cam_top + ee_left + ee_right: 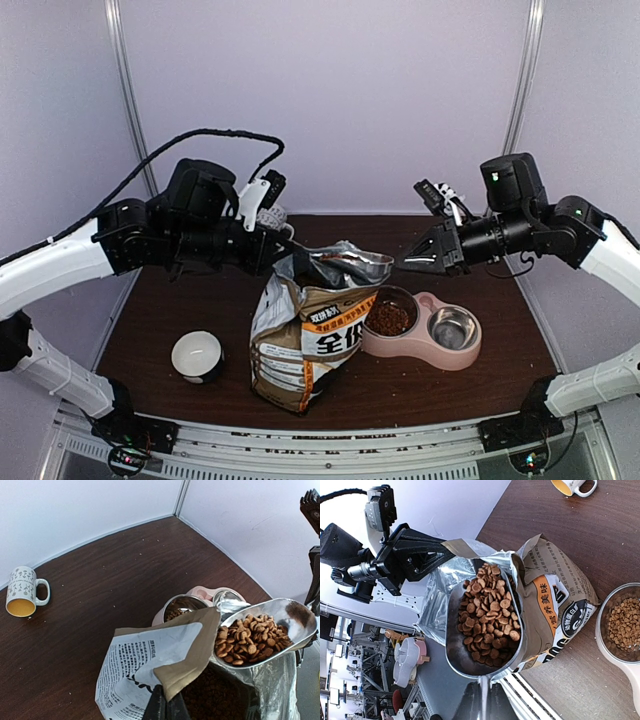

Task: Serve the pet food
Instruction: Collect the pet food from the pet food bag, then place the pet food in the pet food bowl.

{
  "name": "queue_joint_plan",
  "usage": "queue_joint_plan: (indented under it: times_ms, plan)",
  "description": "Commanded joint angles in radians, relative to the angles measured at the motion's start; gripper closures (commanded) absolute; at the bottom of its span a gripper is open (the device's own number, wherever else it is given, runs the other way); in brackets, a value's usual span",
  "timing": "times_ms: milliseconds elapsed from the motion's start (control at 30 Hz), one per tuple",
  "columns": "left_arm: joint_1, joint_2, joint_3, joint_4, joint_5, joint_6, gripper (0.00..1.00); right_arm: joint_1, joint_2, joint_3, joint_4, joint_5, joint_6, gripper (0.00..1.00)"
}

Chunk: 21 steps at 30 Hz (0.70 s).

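The right gripper (pixel 408 262) was closed on the handle of a shiny metal scoop (pixel 462 665). A heap of the pet food (pixel 489 611), small reddish-brown kibble pellets, lay in the scoop's bowl just left of that gripper, above the open mouth of the tan, orange and black printed bag (pixel 305 345). The left gripper (pixel 165 706) was clamped shut on the bag's top flap at the left of the opening, just beside the loaded scoop. More kibble sat in the left steel cup of the pink double bowl (pixel 415 350) right of the bag.
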<state>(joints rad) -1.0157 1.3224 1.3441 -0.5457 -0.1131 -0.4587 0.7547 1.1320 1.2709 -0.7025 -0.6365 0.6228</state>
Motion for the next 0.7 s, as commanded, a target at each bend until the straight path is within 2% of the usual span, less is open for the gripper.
queue_joint_plan:
  times_ms: [0,267,667]
  plan:
    - [0.014,-0.066,0.040,0.162,-0.027,0.008,1.00,0.011,0.002,0.017,-0.066,0.013,-0.042,1.00]
    - [0.014,-0.069,0.046,0.165,-0.026,0.011,1.00,0.082,-0.008,0.014,-0.104,0.133,-0.241,1.00]
    - [0.014,-0.059,0.062,0.170,-0.005,0.024,1.00,0.227,0.060,0.126,-0.202,0.394,-0.464,1.00]
